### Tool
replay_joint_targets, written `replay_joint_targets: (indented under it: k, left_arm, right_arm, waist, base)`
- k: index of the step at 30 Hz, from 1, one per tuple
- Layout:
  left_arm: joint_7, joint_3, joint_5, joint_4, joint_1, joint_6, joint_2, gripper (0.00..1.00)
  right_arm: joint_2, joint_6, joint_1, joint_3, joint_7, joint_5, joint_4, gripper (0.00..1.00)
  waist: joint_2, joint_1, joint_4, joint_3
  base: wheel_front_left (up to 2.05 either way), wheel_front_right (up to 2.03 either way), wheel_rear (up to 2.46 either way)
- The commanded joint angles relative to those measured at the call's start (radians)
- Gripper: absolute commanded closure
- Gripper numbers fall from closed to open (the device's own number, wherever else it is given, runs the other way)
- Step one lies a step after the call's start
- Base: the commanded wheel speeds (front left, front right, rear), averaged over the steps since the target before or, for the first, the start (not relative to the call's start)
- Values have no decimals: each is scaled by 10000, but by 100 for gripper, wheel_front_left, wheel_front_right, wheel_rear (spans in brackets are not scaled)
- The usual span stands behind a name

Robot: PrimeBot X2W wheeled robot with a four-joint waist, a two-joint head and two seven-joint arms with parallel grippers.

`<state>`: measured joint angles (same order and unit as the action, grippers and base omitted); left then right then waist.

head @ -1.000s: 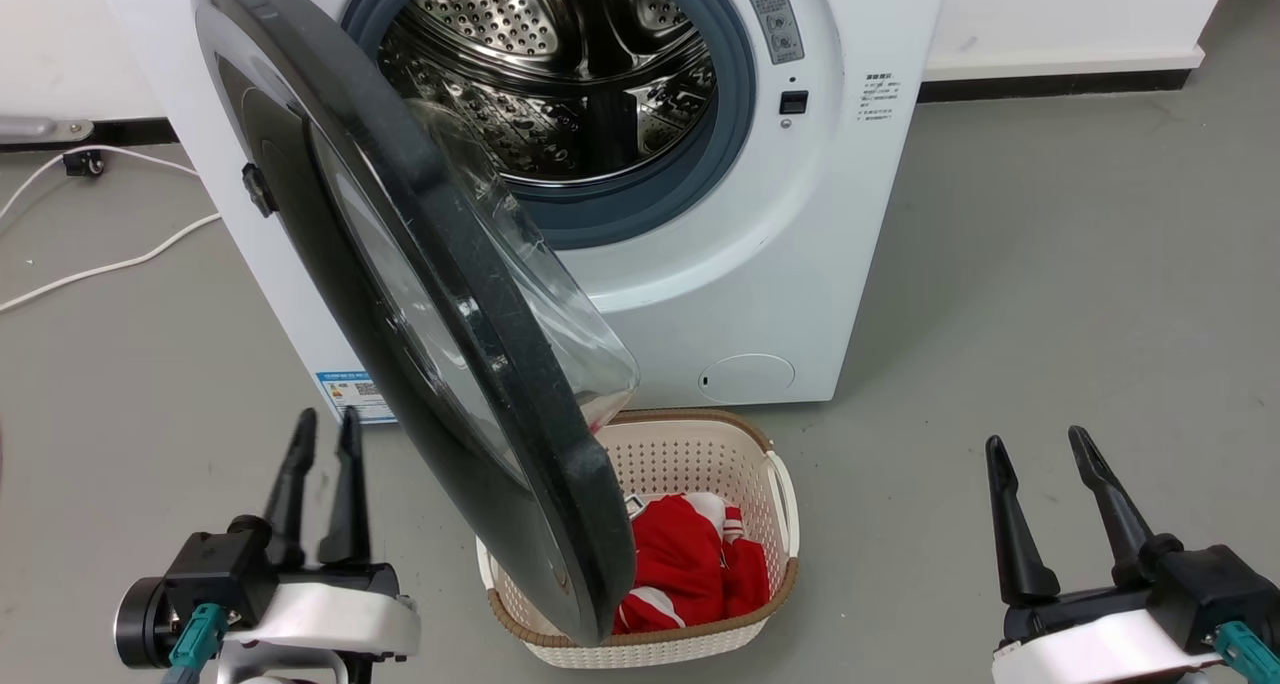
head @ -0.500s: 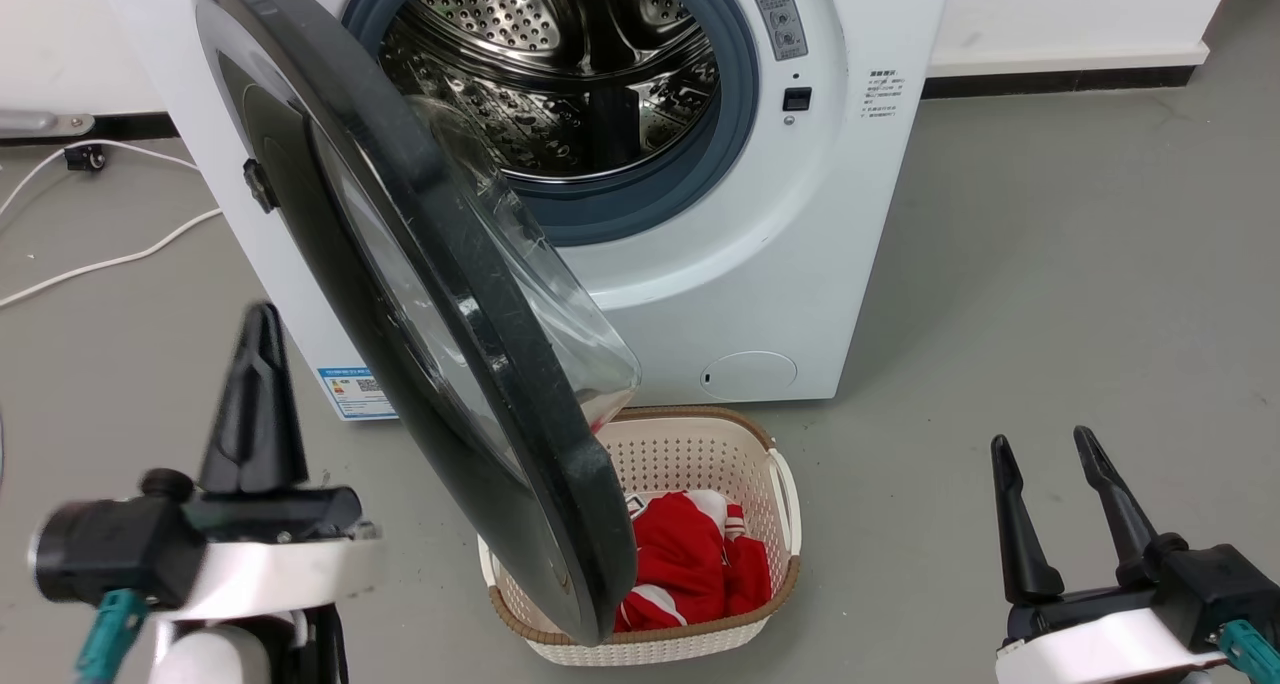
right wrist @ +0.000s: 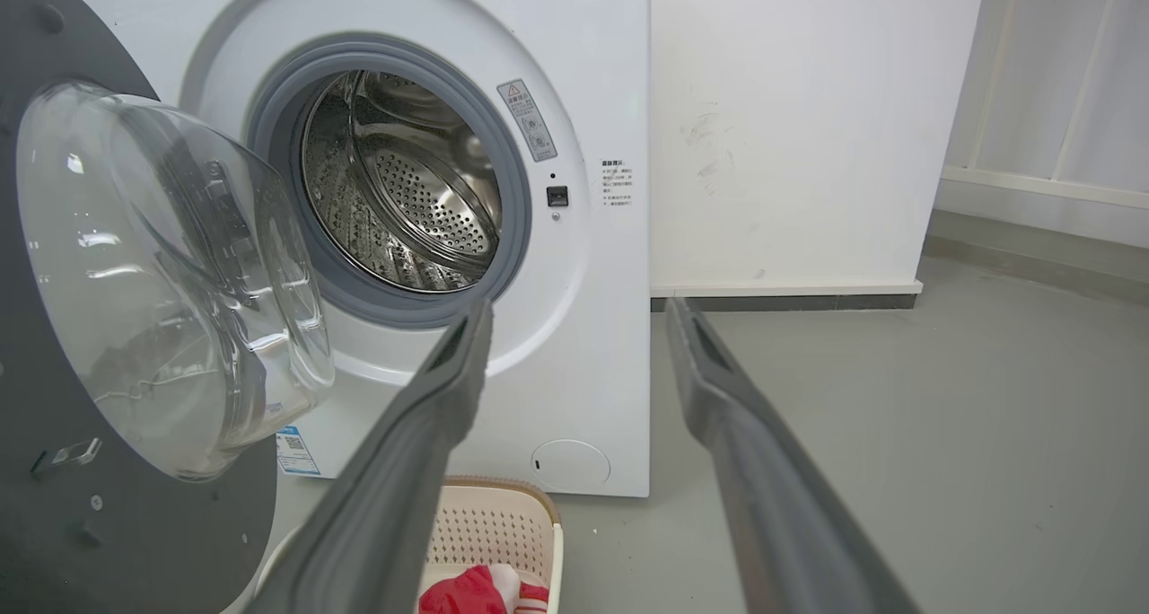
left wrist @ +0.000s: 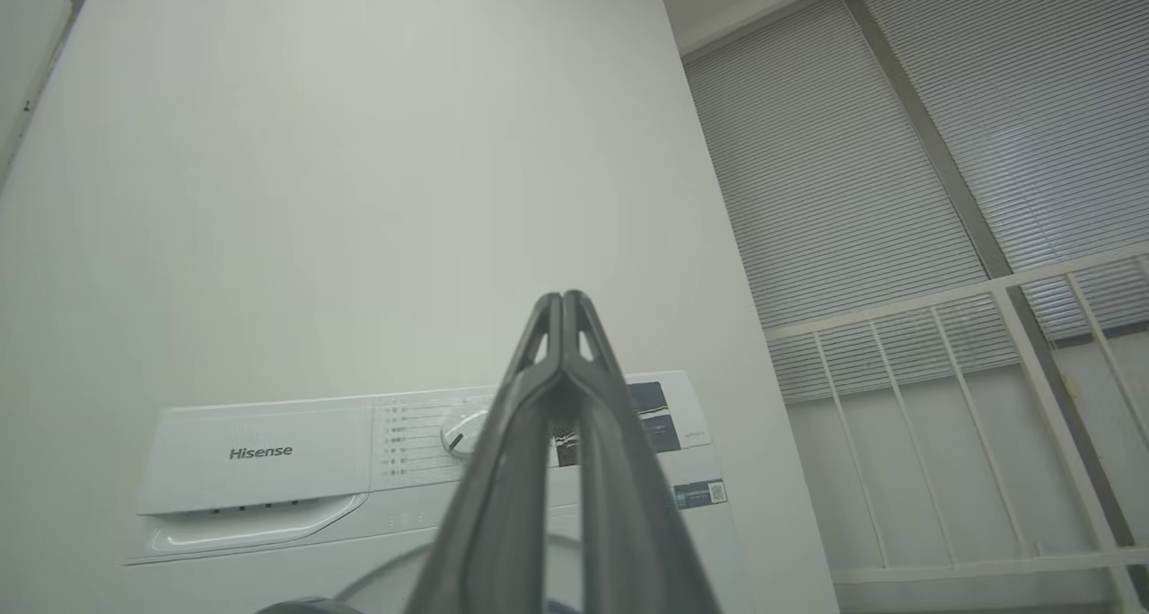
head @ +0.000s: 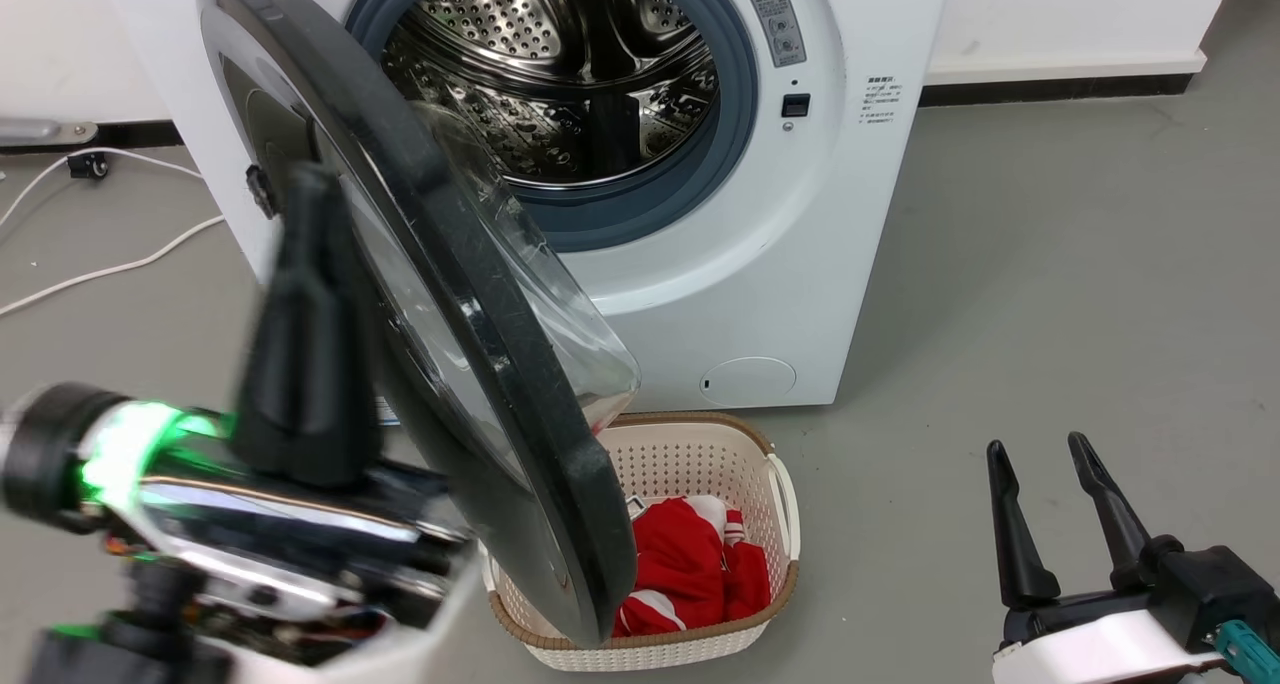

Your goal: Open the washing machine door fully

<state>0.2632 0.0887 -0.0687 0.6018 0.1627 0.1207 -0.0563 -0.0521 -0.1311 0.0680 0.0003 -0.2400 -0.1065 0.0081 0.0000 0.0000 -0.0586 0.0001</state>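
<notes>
Head view: the washing machine door [head: 505,364] stands partly open, running from the upper left of the frame to the lower middle. Its wide black rim is turned edge-on and its clear glass bowl bulges toward the washing machine [head: 760,264], whose steel drum [head: 560,74] lies bare at the top. The door's lower edge overlaps a cream basket [head: 690,454] holding red cloth [head: 690,564]. The left gripper [head: 312,194], blurred, rises at the left in front of the door's outer face; whether it touches the door cannot be told. The right gripper [head: 1037,446] sits at the lower right over grey floor [head: 1050,264], fingers apart and empty. White cables [head: 100,264] cross the floor at the left.

Left wrist view: the left gripper's fingers are pressed together with nothing between them, pointing up past the machine's control panel [left wrist: 260,470] at a white wall [left wrist: 359,147] and window blinds [left wrist: 853,147].

Right wrist view: the door fills the left side, with the spread fingers of the right gripper well short of the machine.
</notes>
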Motion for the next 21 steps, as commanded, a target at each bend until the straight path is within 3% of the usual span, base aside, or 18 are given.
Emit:
replay_joint_targets:
  k: [1,8,16,17,21]
  left_arm:
    - [18,584,-22,42,-254,61,-182,100]
    - [-8,2780,-476,-990,-1464,98,-860,100]
    - [-681,3889,-1198,-2858,-3073,105,-1427,100]
    - [-932,4225,-1294,-3595,-3284,104,-1441,100]
    - [-831,4375,-1170,-4333,-3104,-49,-1226,100]
  right_arm:
    - [36,7,-63,12,-1,-99,49,0]
    - [33,7,21,32,-6,-156,105,0]
    - [33,7,187,17,18,-269,134,0]
    - [33,7,180,22,21,-309,154,0]
    - [33,7,76,99,66,-372,184,0]
  waist:
    - [0,0,-26,-24]
    - [0,0,-94,-105]
    - [0,0,-92,-148]
    - [0,0,-61,-125]
    - [0,0,-93,-94]
  base:
    - [0,0,0]
    - [0,0,0]
    - [0,0,0]
    - [0,0,0]
    - [0,0,0]
